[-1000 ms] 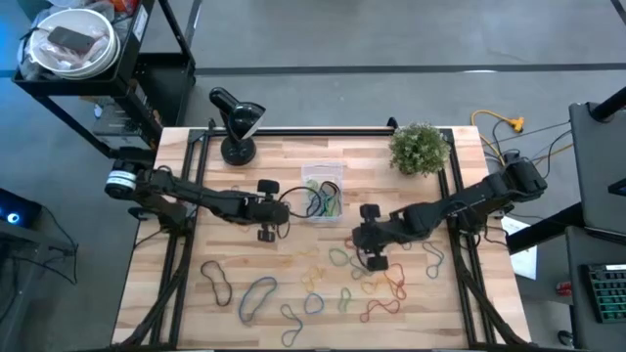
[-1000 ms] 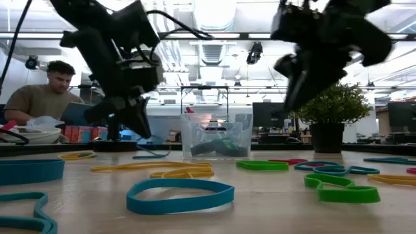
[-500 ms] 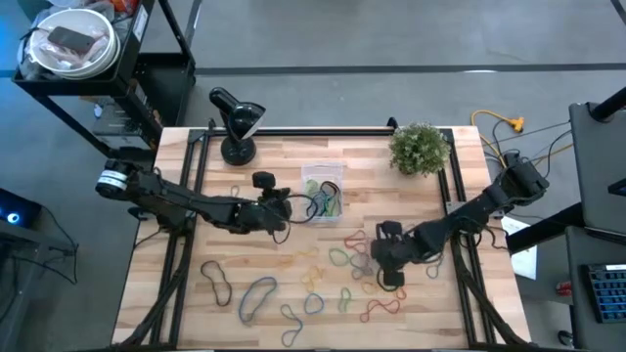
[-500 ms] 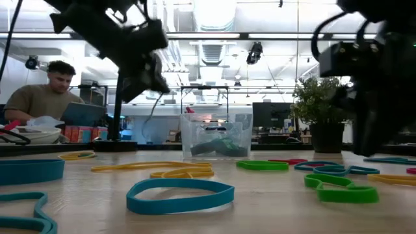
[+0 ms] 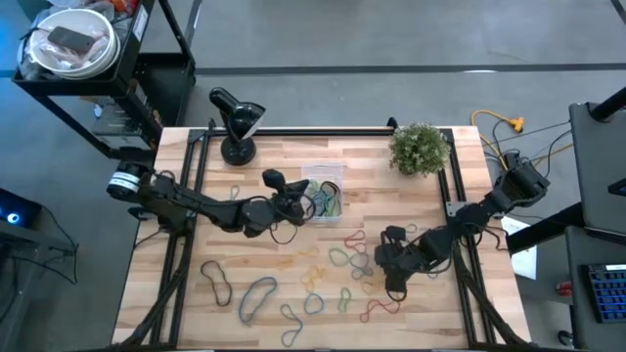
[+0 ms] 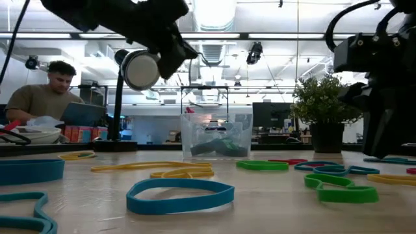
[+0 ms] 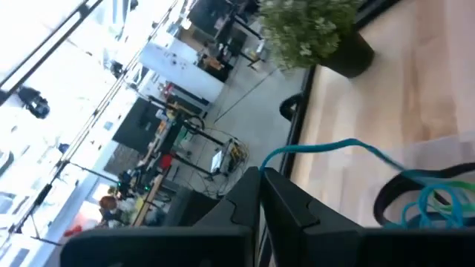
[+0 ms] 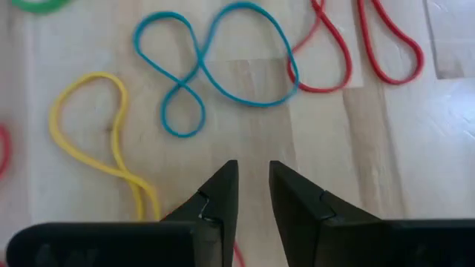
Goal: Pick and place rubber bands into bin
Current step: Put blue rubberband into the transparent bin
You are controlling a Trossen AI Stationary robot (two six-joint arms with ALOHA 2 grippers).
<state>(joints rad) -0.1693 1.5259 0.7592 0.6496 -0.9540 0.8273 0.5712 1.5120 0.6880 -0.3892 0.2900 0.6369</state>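
Observation:
Many rubber bands in several colours (image 5: 342,269) lie loose on the near half of the wooden table. More of them sit in the clear bin (image 5: 324,172) at the table's middle, whose wall (image 6: 195,133) also shows in the low view. My left gripper (image 5: 299,202) is raised just left of the bin and shut on a blue rubber band (image 7: 349,144). My right gripper (image 5: 393,285) hangs over the loose bands at the near right. Its fingers point steeply down and stand a little open (image 8: 253,169) above bare wood. A blue figure-eight band (image 8: 215,67) lies just beyond them. My left gripper pinches one end of the blue rubber band (image 7: 267,158) between its two shut fingertips. The fingers lie about level and come at the bin from the table's left. The band arches slack from the fingertips, and its other end (image 7: 427,200) lies among the bands in the bin.
A potted plant (image 5: 421,147) stands at the far right and a black desk lamp (image 5: 235,122) at the far left. Yellow (image 8: 104,141) and red (image 8: 356,44) bands lie near my right gripper. A person (image 6: 45,97) sits beyond the table.
My left gripper has risen and gone toward the bin, tipping up from pointing down to about level, with the blue band trailing from it. My right gripper has gone toward the table's near edge and down over the loose bands.

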